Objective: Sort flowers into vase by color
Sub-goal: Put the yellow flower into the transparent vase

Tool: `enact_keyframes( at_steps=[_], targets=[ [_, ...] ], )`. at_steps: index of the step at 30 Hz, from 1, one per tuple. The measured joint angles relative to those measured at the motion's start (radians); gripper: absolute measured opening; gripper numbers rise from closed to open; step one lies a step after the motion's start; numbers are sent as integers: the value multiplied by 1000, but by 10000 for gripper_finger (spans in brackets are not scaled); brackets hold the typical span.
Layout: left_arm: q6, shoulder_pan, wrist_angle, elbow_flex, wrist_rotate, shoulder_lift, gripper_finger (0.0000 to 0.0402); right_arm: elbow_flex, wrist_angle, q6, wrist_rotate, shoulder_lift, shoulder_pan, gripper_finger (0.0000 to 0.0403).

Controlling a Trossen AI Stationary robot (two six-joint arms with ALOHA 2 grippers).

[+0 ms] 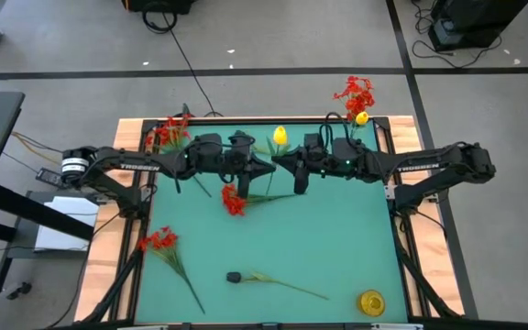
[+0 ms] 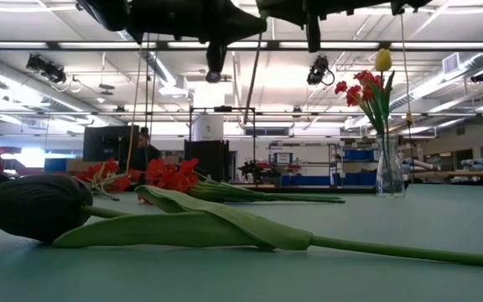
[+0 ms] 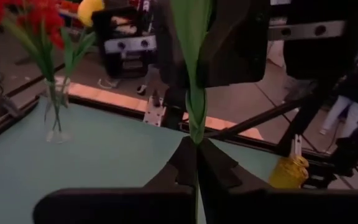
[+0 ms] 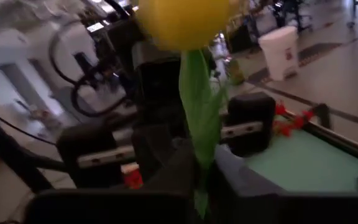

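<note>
Here the two grippers meet above the middle of the green table [image 1: 337, 247], tips facing each other, with a yellow tulip [image 1: 280, 137] between them. The left gripper [image 1: 266, 168] is clamped on the tulip's green stem [image 3: 195, 106]: in the left wrist view the stem rises straight up out of the closed fingertips [image 3: 185, 163]. The right gripper [image 1: 279, 165] sits just across from it; in the right wrist view the same stem and leaf stand between its own fingers [image 4: 229, 168], with the yellow bloom above them, and the fingers have closed in around the stem.

A red-bloomed flower [image 1: 233, 200] lies on the table just below the fingertips, its stem pointing toward the right arm. Another red flower [image 1: 161, 242] lies near the table's left edge, well away from both grippers. A dark-headed flower [image 1: 235, 277] lies toward the near edge, its long stem running rightward; the low view shows its dark bud [image 2: 36, 207] and leaf up close. A small yellow object [image 1: 370, 302] sits in the near right corner.

A clear glass vase [image 2: 389, 168] stands at the far right corner behind the right arm, holding red blooms and one yellow bloom. More red blooms [image 1: 170, 133] sit at the far left edge, behind the left arm.
</note>
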Motion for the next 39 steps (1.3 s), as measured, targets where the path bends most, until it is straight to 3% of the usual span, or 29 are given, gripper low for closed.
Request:
enact_keyframes(
  at_steps=[5,12,16,21,28,33,39],
  targets=[
    [-11,20,5,0,-16,0,49,0,-65,-10,63,-19,1,10],
    [-54,70,-65,1,-24,-2,176,-2,-326,-25,319,-111,22,7],
    [-92,100,-113,1,-23,-2,221,-2,-521,-22,501,-197,48,7],
    [-95,113,-115,1,-23,-5,232,-1,-721,2,677,-338,62,7],
    [-92,113,-116,1,-23,-5,229,0,-844,-29,901,-506,62,7],
    [-91,119,-116,1,-23,-5,229,0,-858,-108,1058,-590,45,7],
    [-92,130,-116,1,-23,-5,229,0,-853,-195,1171,-656,2,7]
  ],
)
